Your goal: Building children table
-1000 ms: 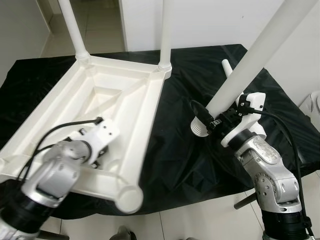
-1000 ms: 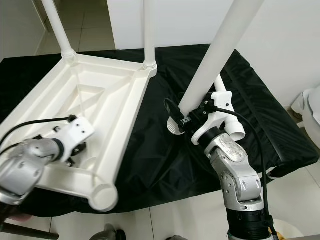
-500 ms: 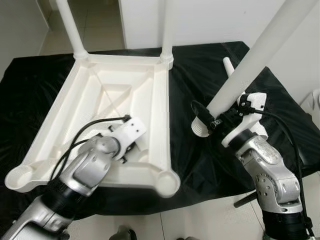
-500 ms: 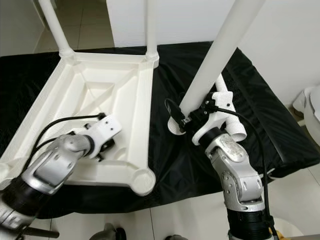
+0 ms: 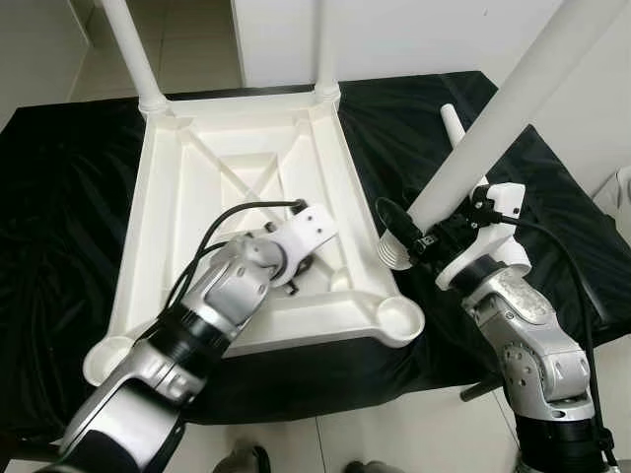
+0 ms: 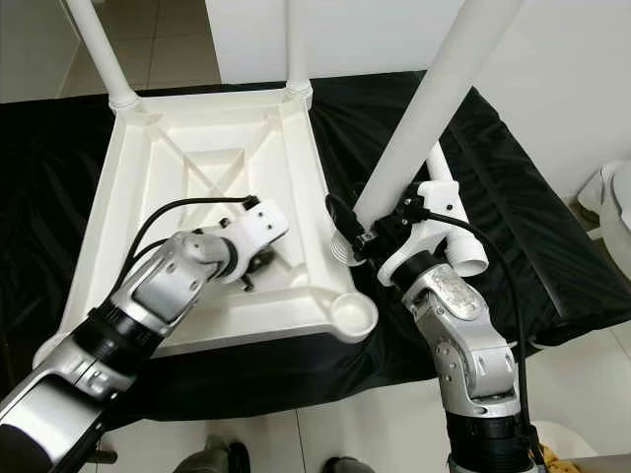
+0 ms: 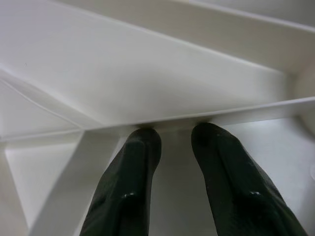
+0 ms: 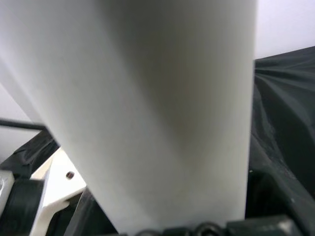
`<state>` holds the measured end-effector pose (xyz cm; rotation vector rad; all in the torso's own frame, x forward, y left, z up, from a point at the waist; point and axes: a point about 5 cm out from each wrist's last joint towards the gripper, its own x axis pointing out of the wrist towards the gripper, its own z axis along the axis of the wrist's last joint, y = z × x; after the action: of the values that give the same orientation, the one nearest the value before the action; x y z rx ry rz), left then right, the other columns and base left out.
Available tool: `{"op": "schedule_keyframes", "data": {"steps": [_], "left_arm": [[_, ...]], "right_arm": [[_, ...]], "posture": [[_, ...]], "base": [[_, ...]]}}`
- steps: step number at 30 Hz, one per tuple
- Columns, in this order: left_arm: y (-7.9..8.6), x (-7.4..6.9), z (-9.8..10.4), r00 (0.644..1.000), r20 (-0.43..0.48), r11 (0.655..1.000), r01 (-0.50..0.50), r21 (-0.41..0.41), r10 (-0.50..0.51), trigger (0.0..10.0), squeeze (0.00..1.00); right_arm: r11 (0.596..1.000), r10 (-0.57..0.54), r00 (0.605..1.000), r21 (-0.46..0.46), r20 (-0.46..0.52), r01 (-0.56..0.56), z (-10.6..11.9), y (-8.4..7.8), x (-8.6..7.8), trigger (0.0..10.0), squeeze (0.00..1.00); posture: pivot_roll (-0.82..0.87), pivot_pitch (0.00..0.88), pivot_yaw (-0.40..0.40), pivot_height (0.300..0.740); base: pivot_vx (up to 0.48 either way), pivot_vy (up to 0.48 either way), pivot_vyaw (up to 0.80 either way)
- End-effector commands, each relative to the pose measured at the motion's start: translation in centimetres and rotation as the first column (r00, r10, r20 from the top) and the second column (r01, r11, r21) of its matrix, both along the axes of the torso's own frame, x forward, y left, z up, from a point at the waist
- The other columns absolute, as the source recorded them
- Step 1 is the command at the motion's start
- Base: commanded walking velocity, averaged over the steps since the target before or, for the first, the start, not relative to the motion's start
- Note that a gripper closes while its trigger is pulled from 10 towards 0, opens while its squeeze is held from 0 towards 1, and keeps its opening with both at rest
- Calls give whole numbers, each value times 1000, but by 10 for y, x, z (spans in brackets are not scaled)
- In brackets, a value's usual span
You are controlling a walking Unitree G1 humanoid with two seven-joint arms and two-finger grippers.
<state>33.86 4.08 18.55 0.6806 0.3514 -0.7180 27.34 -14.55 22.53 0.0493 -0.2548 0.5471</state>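
Note:
The white plastic tabletop (image 5: 148, 246) lies upside down on a black cloth. Two white legs (image 5: 128, 49) (image 5: 325, 44) stand in its far corner sockets. My left gripper (image 5: 296, 281) reaches into the underside close to the near right corner. Its fingers (image 7: 142, 147) are close together, tips against a thin rib (image 7: 246, 109). My right gripper (image 5: 419, 241) is shut on a third white leg (image 5: 513, 94), held tilted. That leg's lower end (image 5: 394, 254) hangs just right of the tabletop, above and behind the empty near right socket (image 5: 399, 317).
A fourth leg (image 5: 452, 128) lies on the black cloth (image 5: 59, 197) behind my right arm. The near left socket (image 5: 104, 357) is empty and sits at the cloth's front edge. A white object (image 5: 621, 197) stands at the far right, and tiled floor lies in front.
The tabletop has swung round with my left gripper, so its near right corner now sits close under the held leg's end. The right arm and its leg have stayed put.

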Motion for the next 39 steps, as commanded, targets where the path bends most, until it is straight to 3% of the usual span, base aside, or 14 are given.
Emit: {"op": "schedule_keyframes", "data": {"steps": [1,9,14,18,23,24,25,27,30,32,39], "left_arm": [[-1,7,14,985,147,996,-88,-21,90,10000,0],[12,17,24,971,203,992,-119,-33,123,10000,0],[27,16,36,966,213,986,-126,-108,147,10000,0],[31,0,55,983,169,944,-15,-330,75,10000,0],[32,-4,59,984,174,930,17,-368,50,10000,0],[33,-10,61,986,165,904,58,-424,14,10000,0],[33,-10,61,986,165,904,58,-424,14,10000,0],[37,-32,52,976,169,848,204,-488,-137,10000,0],[38,-45,37,961,162,848,274,-453,-224,10000,0],[35,-52,18,956,86,853,289,-435,-280,10000,0],[30,-61,5,943,33,852,314,-419,-331,10000,0]], "right_arm": [[1000,14,1000,2,16,-14,4,4,-1,10000,0],[997,-76,997,-35,-25,75,-1,-1,5,10000,0],[993,-111,991,-53,-71,107,-5,-3,10,10000,0],[991,-101,990,-96,-95,92,-8,-4,13,10000,0],[991,-97,991,-101,-95,88,-7,-5,14,10000,0],[991,-95,991,-105,-91,86,-6,-6,15,10000,0],[991,-95,991,-105,-91,86,-6,-6,15,10000,0],[986,-127,990,-119,-67,118,-3,-13,20,10000,0],[983,-148,988,-114,-47,142,0,-19,24,10000,0],[981,-182,983,-66,-29,180,9,-26,30,10000,0],[977,-207,978,-55,-14,205,16,-30,33,10000,0]], "posture": [[-74,133,34,740],[-75,132,36,740],[-68,120,33,740],[-60,111,25,740],[-59,110,22,740],[-57,108,17,740],[-57,108,17,740],[-50,100,9,740],[-46,93,4,740],[-47,86,-1,740],[-48,81,-2,740]], "base": [[0,0,0],[0,0,0],[0,0,0],[0,0,0],[0,0,0],[0,0,0],[0,0,0],[0,0,0],[0,0,0],[0,0,0],[0,0,0]]}}
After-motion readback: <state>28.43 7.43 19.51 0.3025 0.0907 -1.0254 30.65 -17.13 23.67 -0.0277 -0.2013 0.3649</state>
